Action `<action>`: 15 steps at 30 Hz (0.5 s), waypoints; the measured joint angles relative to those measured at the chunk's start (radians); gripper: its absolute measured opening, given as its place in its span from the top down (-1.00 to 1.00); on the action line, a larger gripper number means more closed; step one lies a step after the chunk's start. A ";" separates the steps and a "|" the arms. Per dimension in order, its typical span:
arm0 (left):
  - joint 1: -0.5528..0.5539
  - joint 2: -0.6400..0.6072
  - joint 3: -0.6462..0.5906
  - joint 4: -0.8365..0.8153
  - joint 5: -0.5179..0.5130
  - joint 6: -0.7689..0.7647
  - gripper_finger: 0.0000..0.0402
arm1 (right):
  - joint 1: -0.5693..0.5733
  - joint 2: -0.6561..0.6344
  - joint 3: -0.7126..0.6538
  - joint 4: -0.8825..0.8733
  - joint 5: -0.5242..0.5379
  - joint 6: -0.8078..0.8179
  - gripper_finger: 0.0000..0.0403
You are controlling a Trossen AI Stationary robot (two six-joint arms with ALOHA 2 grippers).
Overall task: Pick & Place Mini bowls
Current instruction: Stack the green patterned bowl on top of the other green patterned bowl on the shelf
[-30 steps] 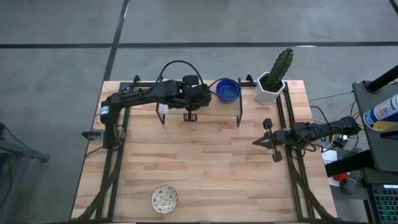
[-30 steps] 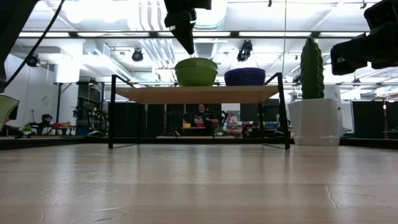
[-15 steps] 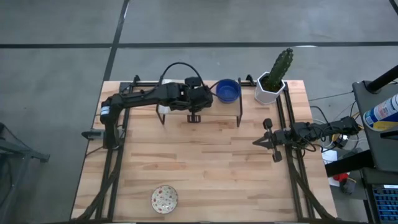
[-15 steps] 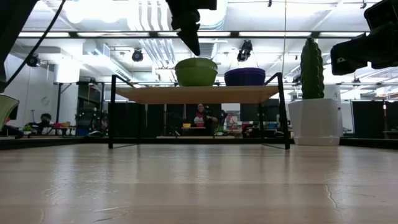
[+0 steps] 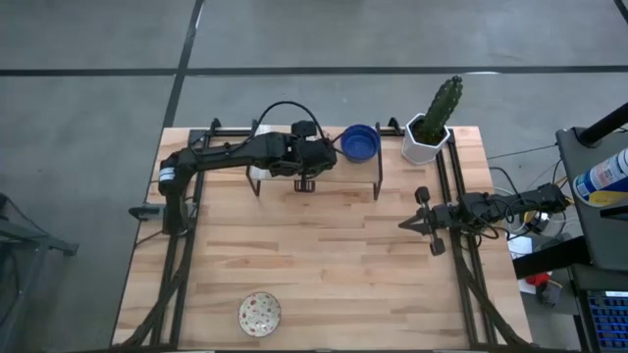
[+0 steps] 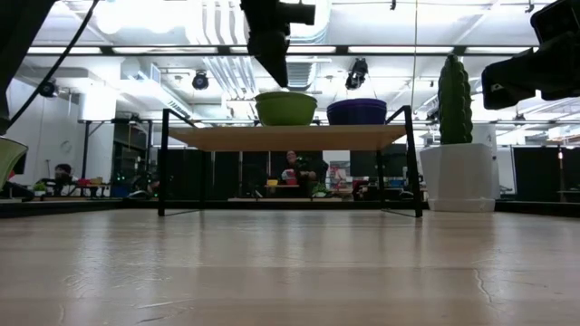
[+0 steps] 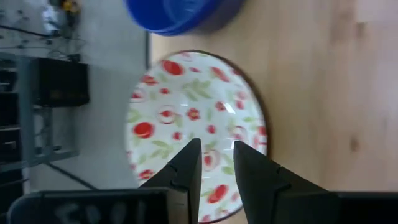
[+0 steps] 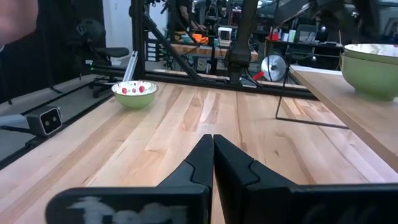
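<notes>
A cream bowl speckled red and green inside, green outside, rests by its base on the top of a small wood-topped shelf at the table's far side. A cobalt blue bowl stands to its right on the same shelf. My left gripper points down just above the speckled bowl, its fingers a little apart and empty. Another speckled bowl sits on the table near the front edge. My right gripper is shut and empty at the table's right.
A white hexagonal pot with a cactus stands at the far right corner beside the shelf. The shelf's black wire legs reach down to the table. Bare wood lies between the shelf and the front bowl.
My left gripper has shifted slightly toward the table's right above the shelf. The speckled bowl under it has sunk slightly lower.
</notes>
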 joint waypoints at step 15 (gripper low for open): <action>-0.040 -0.031 0.055 -0.207 0.135 -0.101 0.55 | 0.000 0.000 0.000 0.000 0.000 0.003 0.96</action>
